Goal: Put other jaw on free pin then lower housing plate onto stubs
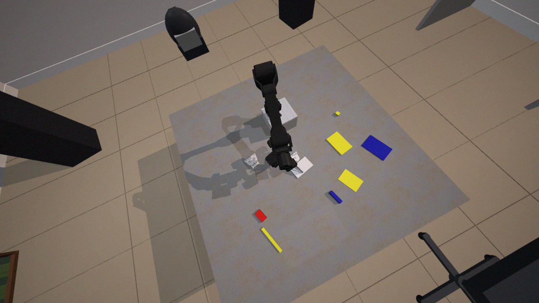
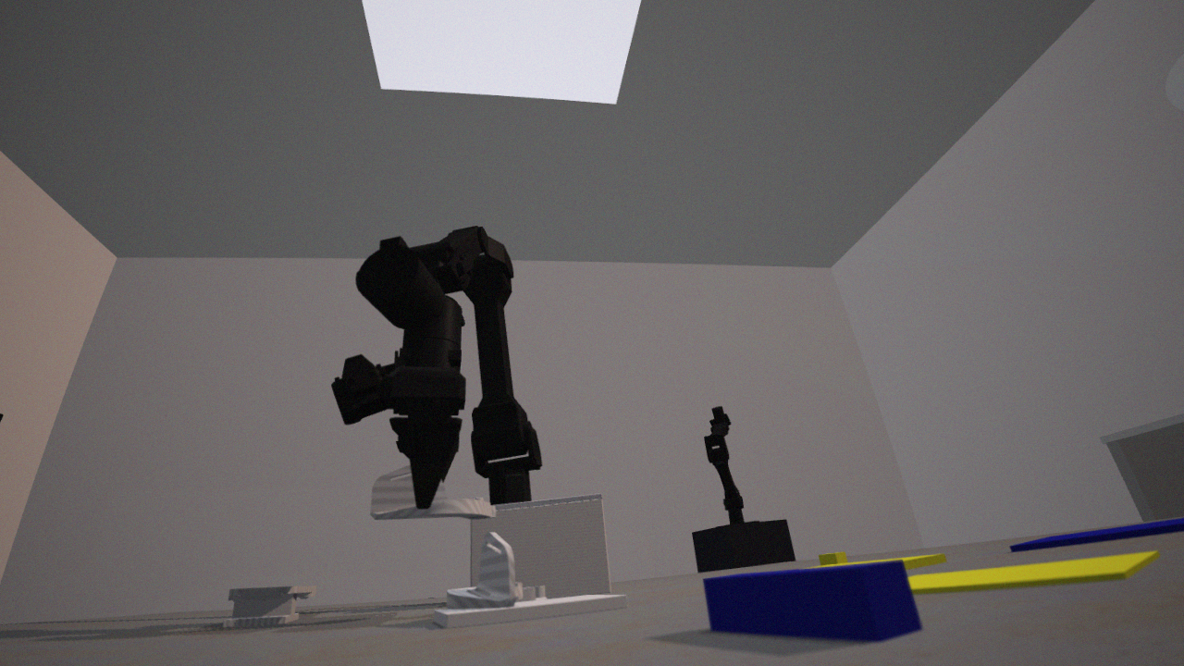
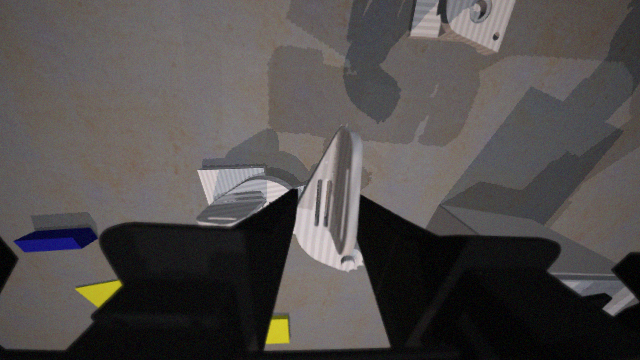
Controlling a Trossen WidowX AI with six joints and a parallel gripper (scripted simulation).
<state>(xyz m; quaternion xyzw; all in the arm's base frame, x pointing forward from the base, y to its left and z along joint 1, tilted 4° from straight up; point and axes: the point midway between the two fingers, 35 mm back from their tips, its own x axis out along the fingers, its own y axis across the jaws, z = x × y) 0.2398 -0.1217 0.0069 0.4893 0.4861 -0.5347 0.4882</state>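
My gripper (image 2: 424,503) (image 3: 324,196) is shut on the loose white jaw (image 2: 463,507) (image 3: 345,215), gripping its upright fin. The jaw hangs in the air above and slightly left of the white base (image 1: 306,166) (image 2: 571,605) in the exterior view. The other jaw (image 2: 497,573) (image 3: 240,215) sits on the base with its fin up. A short pin (image 2: 540,591) shows beside it. The housing plate part (image 1: 251,160) (image 2: 263,606) (image 3: 487,32) stands apart on the table. In the top view the arm hides the held jaw and fingertips.
A white box (image 1: 288,111) (image 2: 546,542) stands near the arm's base. Around lie a blue bar (image 1: 335,197) (image 2: 811,600) (image 3: 55,241), yellow plates (image 1: 339,143) (image 1: 350,180), a blue plate (image 1: 377,147), a yellow cube (image 1: 337,113), a red block (image 1: 260,215) and a yellow bar (image 1: 271,240).
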